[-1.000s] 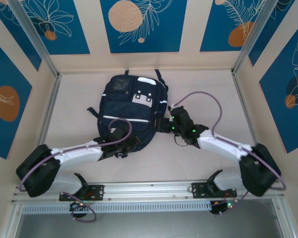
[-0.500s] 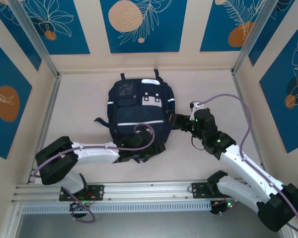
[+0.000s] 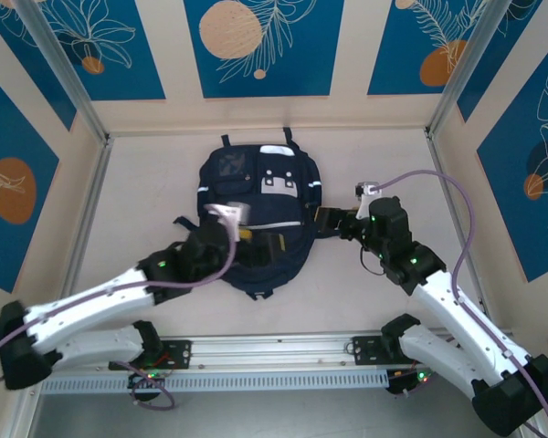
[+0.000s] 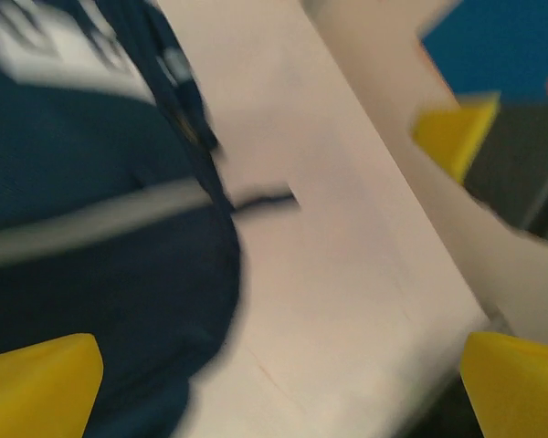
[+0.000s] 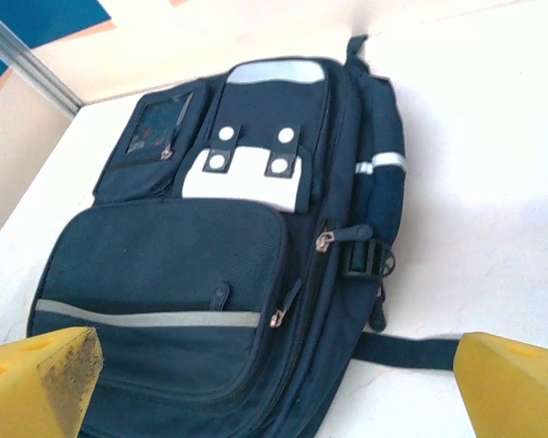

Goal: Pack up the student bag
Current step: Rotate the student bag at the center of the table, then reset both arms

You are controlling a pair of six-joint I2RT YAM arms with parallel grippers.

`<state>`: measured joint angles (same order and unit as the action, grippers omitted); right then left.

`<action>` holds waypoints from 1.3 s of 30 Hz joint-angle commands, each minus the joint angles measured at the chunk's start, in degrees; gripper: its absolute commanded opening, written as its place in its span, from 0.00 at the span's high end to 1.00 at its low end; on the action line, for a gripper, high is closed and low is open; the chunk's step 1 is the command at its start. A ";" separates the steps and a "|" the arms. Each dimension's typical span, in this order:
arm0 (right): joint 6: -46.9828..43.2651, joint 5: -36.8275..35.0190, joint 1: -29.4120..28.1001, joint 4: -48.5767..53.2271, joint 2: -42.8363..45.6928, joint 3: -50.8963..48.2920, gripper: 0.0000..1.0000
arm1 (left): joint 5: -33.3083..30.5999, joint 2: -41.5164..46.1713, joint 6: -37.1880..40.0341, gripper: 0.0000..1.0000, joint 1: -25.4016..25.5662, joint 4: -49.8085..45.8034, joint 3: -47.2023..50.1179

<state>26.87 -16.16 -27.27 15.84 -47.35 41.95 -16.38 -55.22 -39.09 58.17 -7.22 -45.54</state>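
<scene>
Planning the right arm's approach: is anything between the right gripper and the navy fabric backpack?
Nothing visible does. The right gripper, jaws open, looks straight at the large navy white-striped fabric backpack with no object between.

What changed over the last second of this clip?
The student bag turned from tilted to square. The left end effector drew back from the bag's near edge and now hangs open over its front. The right end effector stayed beside the bag's right side.

A robot lab's test cell. Beige walls [image 3: 352, 111] with blue leaf-print panels [image 3: 260, 46], silver aluminium frame posts [image 3: 62, 68] and a grey metal mounting rail [image 3: 274, 348] enclose a pale tabletop [image 3: 137, 196].
</scene>
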 commanded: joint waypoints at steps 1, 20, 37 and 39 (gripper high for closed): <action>-4.77 -5.40 0.59 -3.74 -0.72 1.04 0.01 | -30.13 8.35 29.07 0.00 -1.09 15.81 12.54; -21.08 -3.16 20.52 -48.01 -27.20 -18.87 0.01 | -12.60 -15.52 48.59 0.00 -38.99 50.14 30.19; -21.14 18.76 29.37 -66.17 -40.32 -19.77 0.01 | 10.93 -33.66 41.62 0.00 -53.53 58.97 23.65; -19.50 10.80 28.29 -65.99 -40.14 -19.93 0.01 | 7.55 -33.74 40.46 0.00 -53.54 60.87 24.56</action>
<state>6.79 -0.12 1.76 -50.81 -87.85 22.02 -8.40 -89.32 3.49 5.26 53.28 -21.15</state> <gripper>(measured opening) 0.991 0.998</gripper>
